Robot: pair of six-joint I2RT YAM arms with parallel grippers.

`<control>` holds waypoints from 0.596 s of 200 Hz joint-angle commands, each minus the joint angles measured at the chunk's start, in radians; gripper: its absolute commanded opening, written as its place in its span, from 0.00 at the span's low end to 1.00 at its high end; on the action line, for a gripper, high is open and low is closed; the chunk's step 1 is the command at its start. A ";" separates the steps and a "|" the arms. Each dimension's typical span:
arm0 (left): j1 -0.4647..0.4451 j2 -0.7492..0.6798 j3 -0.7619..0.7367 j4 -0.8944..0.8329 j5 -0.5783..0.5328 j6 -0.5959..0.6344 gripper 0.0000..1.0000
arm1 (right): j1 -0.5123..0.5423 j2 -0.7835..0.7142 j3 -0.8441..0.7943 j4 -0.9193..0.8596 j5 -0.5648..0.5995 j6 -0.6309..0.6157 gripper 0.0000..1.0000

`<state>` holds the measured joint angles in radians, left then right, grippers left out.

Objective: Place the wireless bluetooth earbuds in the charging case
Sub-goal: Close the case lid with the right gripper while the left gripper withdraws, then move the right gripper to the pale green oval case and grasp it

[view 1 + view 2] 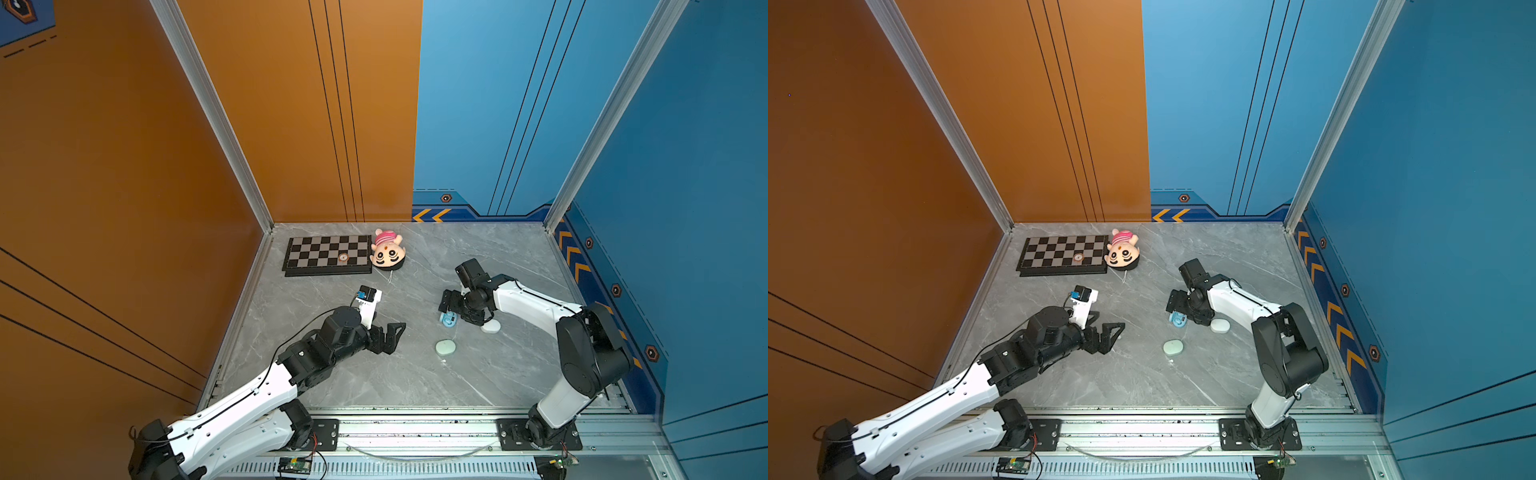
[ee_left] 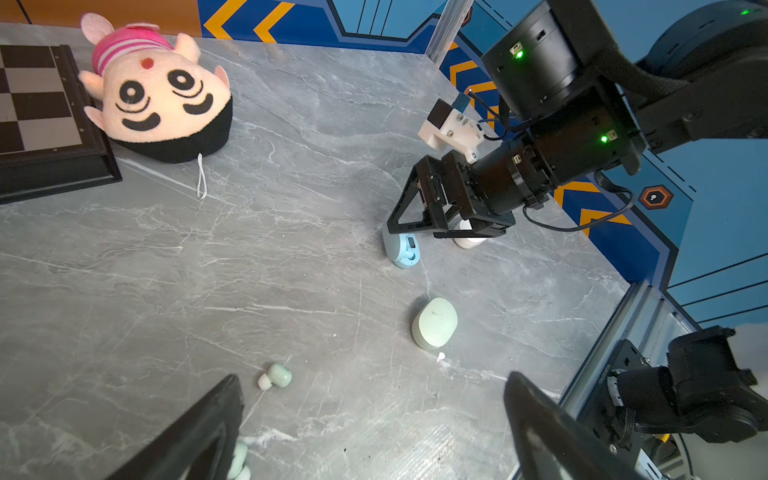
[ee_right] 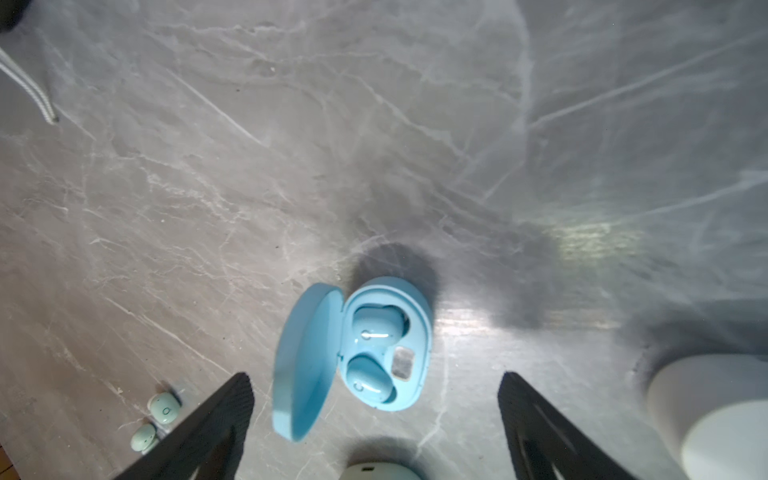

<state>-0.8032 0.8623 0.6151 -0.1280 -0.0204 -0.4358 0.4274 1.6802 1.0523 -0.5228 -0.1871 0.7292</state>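
Note:
A light blue charging case (image 3: 409, 316) lies open on the grey table, lid (image 3: 303, 357) swung aside. Two light blue earbuds (image 3: 374, 324) (image 3: 368, 380) sit in its wells. My right gripper (image 3: 374, 376) hovers just above this case (image 1: 449, 321), open and holding nothing. Two pale green earbuds (image 3: 164, 405) (image 3: 143, 436) lie loose on the table. My left gripper (image 2: 372, 377) is open and empty well above the table near them. One earbud (image 2: 278, 375) lies ahead of a finger; the other (image 2: 239, 461) is half hidden behind that finger. In both top views the left gripper (image 1: 397, 338) hides them.
A closed pale green case (image 1: 445, 347) lies between the arms, a closed white case (image 1: 491, 327) under the right wrist. A chessboard (image 1: 328, 254) and a plush head (image 1: 387, 250) lie at the back. A tiny white speck (image 2: 440, 356) lies by the green case.

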 commanded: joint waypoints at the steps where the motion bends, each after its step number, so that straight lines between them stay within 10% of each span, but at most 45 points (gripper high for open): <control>1: 0.007 -0.006 0.013 -0.012 0.017 -0.007 0.98 | -0.031 -0.011 -0.038 0.004 -0.022 -0.014 0.94; 79: 0.002 0.033 0.036 -0.013 0.016 -0.007 0.98 | -0.106 -0.177 -0.119 0.000 -0.083 -0.054 0.90; 119: 0.009 0.032 0.042 -0.022 0.013 -0.013 0.98 | -0.017 -0.244 -0.063 -0.146 -0.195 -0.279 0.83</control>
<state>-0.8032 0.8997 0.6182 -0.1303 -0.0204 -0.4370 0.3500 1.4666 0.9463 -0.5453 -0.2890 0.6304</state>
